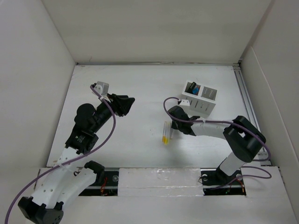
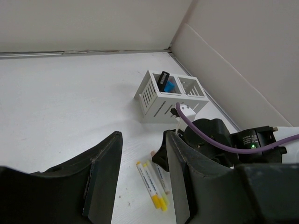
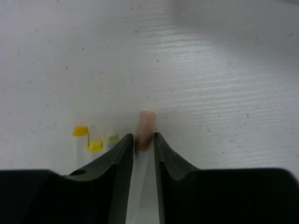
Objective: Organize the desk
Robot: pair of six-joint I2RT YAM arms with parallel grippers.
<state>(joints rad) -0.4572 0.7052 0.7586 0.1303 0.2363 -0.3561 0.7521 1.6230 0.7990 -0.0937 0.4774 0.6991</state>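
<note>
My right gripper [image 3: 144, 140] pinches a pink-capped marker [image 3: 147, 121] near the organizer box [image 1: 200, 99], beside yellow-capped markers [image 3: 88, 138]. My left gripper [image 2: 142, 137] hangs partly open and empty, well left of that box.

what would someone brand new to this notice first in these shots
The right gripper grabs the eye first: it is closed on a pink-capped marker down at the white desk, right beside three yellow-capped markers. Beyond them, toward the far right, a white slotted organizer holds a black and a blue item in one compartment. The left gripper hangs open and empty over the middle.
</note>
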